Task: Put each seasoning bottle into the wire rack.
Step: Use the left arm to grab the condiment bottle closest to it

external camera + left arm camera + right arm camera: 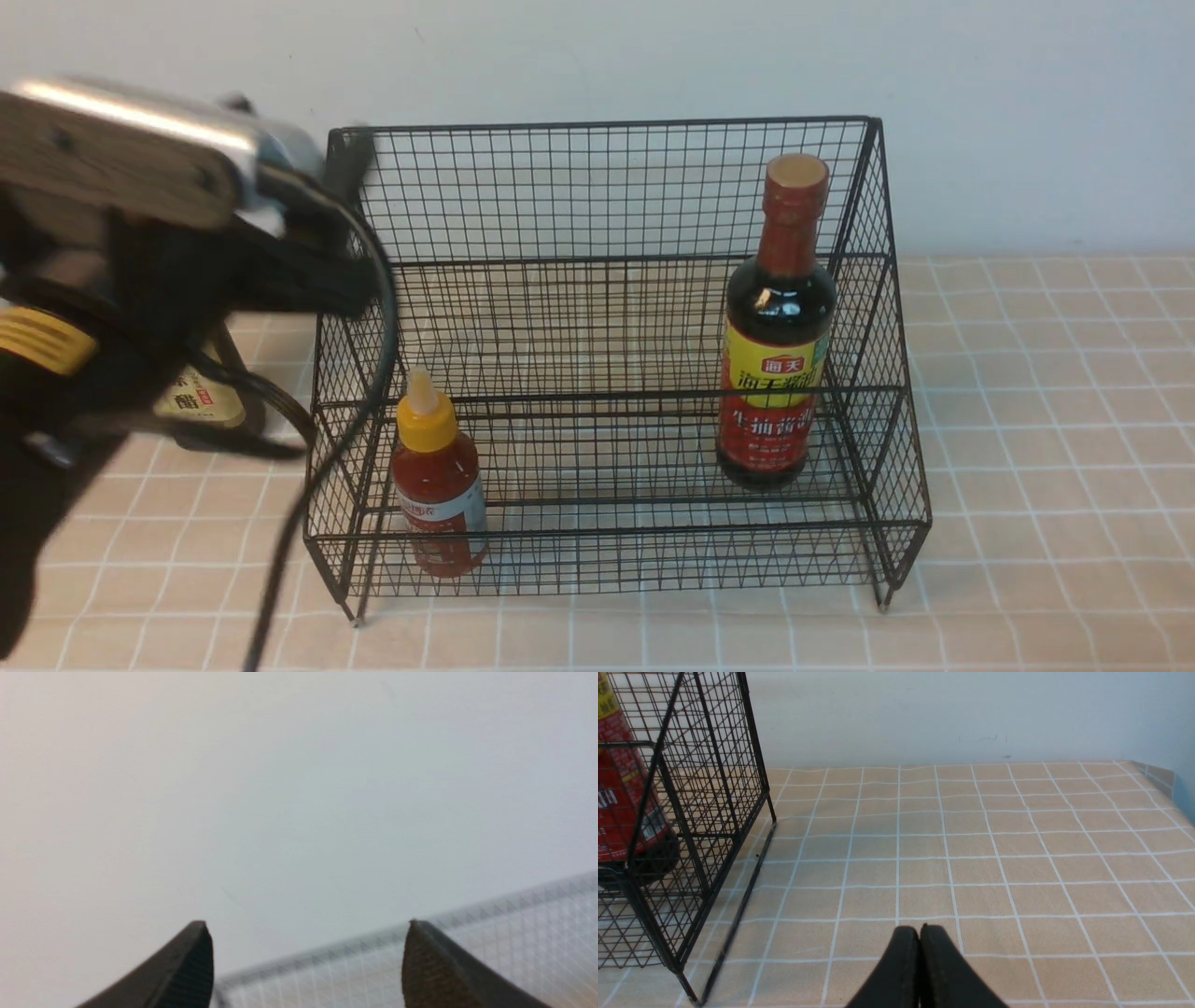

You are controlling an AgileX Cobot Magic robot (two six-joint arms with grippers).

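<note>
The black wire rack (pixel 607 196) stands mid-table. Inside it, the small red sauce bottle (pixel 437 485) with a yellow nozzle cap stands on the front tier at the left. The dark soy bottle (pixel 777 345) stands upright at the right, and the right wrist view shows it (pixel 616 788) through the mesh. Left of the rack, outside it, a beige-labelled vinegar bottle (pixel 201 399) is mostly hidden behind my raised, blurred left arm (pixel 140 243). My left gripper (pixel 307 923) is open and empty, facing the wall above the rack's top edge (pixel 514 905). My right gripper (pixel 920 927) is shut and empty, low over the table right of the rack.
A beige checked cloth (pixel 1055 420) covers the table. A pale wall (pixel 1027 112) rises close behind the rack. The table's right edge (pixel 1164 781) shows in the right wrist view. A black cable (pixel 308 485) hangs from my left arm in front of the rack's left side.
</note>
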